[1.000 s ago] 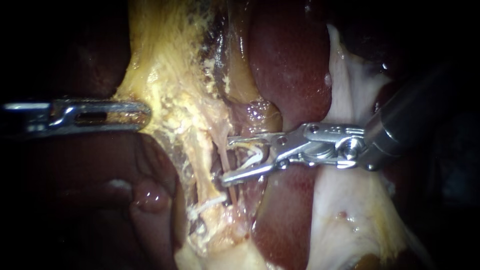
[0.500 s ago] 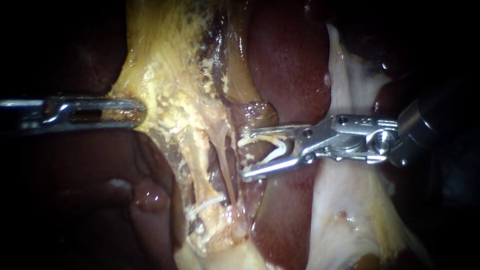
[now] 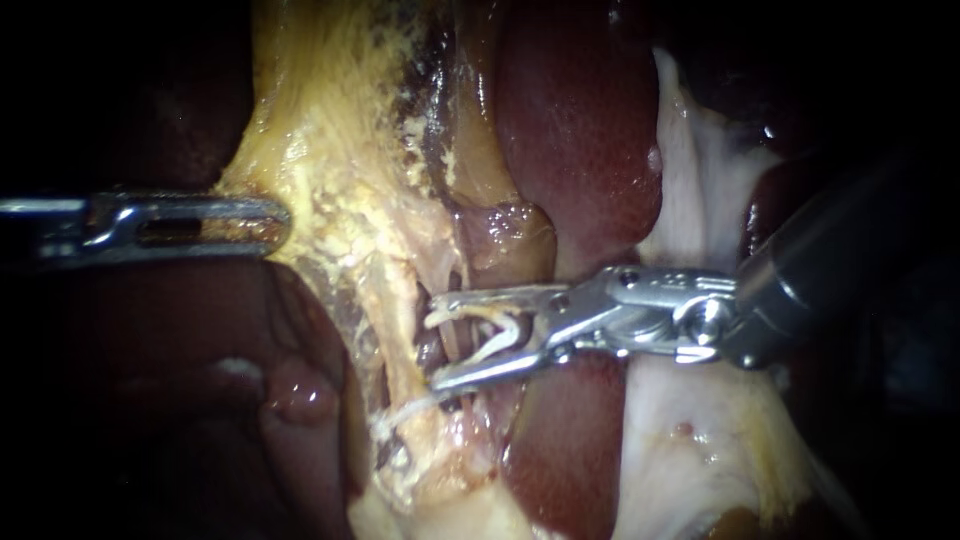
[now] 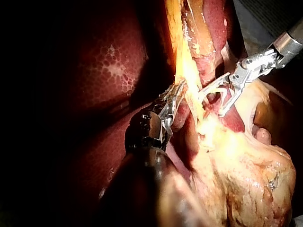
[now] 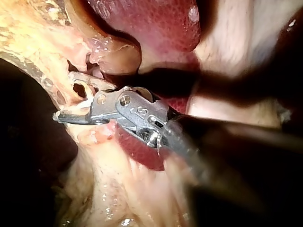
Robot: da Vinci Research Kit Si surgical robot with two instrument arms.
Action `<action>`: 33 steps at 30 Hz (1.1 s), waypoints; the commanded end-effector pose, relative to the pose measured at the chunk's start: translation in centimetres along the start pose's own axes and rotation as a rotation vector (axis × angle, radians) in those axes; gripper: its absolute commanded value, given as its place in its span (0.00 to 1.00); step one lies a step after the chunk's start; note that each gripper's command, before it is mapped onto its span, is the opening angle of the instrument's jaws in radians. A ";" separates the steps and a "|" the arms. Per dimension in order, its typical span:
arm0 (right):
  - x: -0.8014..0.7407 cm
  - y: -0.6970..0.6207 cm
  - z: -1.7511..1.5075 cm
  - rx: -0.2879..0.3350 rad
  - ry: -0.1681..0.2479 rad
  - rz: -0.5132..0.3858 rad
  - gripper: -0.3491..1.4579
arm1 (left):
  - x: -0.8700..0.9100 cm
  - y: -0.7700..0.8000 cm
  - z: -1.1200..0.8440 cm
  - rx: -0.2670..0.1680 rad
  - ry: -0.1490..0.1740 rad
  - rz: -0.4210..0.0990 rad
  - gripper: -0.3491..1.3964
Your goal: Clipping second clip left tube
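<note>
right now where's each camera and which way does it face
Endoscope view: close to the tissue, facing a tube beside the liver; left instrument enters from the left, right instrument from the right, holding a clip.
Left wrist view: on the left arm, looking along its shaft to where it grips yellowish tissue; right instrument ahead.
Right wrist view: on the right arm, looking along its instrument toward the tube.
Shared: all three show the right instrument.
</note>
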 end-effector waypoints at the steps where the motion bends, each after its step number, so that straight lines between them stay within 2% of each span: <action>1: -0.02 0.03 0.00 -0.002 -0.003 0.000 0.52 | 0.00 0.00 0.00 0.000 0.000 0.000 0.00; 7: -0.09 0.15 -0.03 -0.008 -0.016 0.018 0.52 | 0.00 -0.01 -0.01 0.000 0.000 0.000 0.00; 12: -0.14 0.17 0.02 -0.007 -0.020 0.021 0.52 | 0.00 -0.01 -0.01 0.000 0.000 -0.001 0.00; 17: -0.17 0.17 0.13 0.020 -0.027 0.029 0.52 | 0.00 -0.01 -0.01 0.000 0.000 -0.001 0.00; 21: -0.18 0.13 0.19 0.056 -0.037 0.032 0.52 | 0.00 -0.01 -0.01 0.000 0.000 -0.001 0.00; 26: -0.16 0.05 0.23 0.129 -0.014 0.048 0.52 | 0.00 -0.01 0.00 0.000 0.000 -0.001 0.00; 33: -0.10 -0.06 0.30 0.218 -0.002 0.069 0.52 | 0.01 -0.02 0.00 -0.001 0.000 -0.001 0.00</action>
